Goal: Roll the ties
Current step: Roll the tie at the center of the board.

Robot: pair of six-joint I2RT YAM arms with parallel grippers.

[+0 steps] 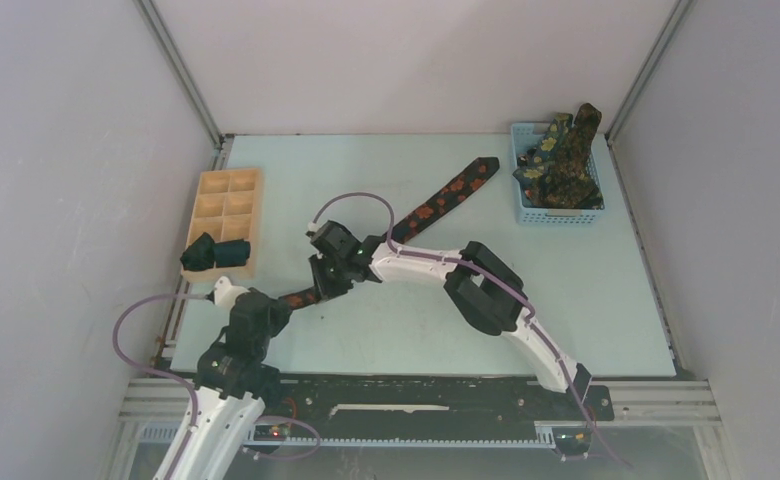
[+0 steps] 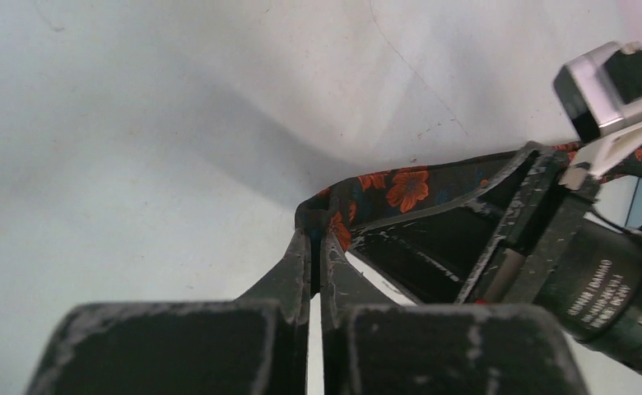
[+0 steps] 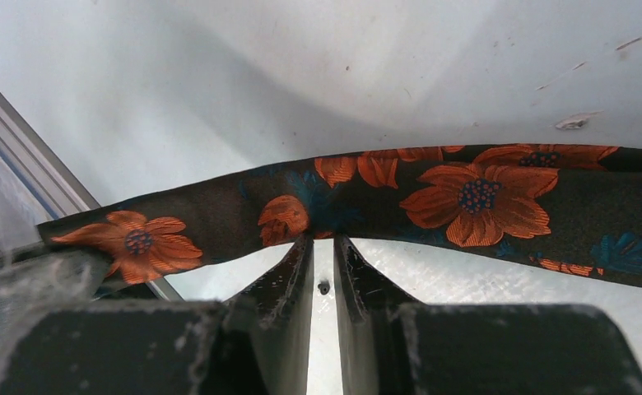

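Observation:
A black tie with red-orange flowers point(image 1: 436, 207) lies diagonally on the pale table, wide end at the back right and narrow end at the front left. My left gripper point(image 1: 284, 303) is shut on the tie's narrow end, as the left wrist view shows point(image 2: 318, 234), with the tie point(image 2: 400, 189) running off to the right. My right gripper point(image 1: 324, 283) is shut on the same tie a little further along. In the right wrist view the gripper point(image 3: 323, 240) pinches the lower edge of the tie point(image 3: 482, 197), which is raised off the table.
A blue mesh basket point(image 1: 526, 212) at the back right holds several dark green ties with yellow flowers point(image 1: 564, 160). A pale wooden compartment tray point(image 1: 228, 190) stands at the left, with rolled dark ties point(image 1: 216, 253) at its near end. My right gripper's body point(image 2: 548, 239) shows close by in the left wrist view.

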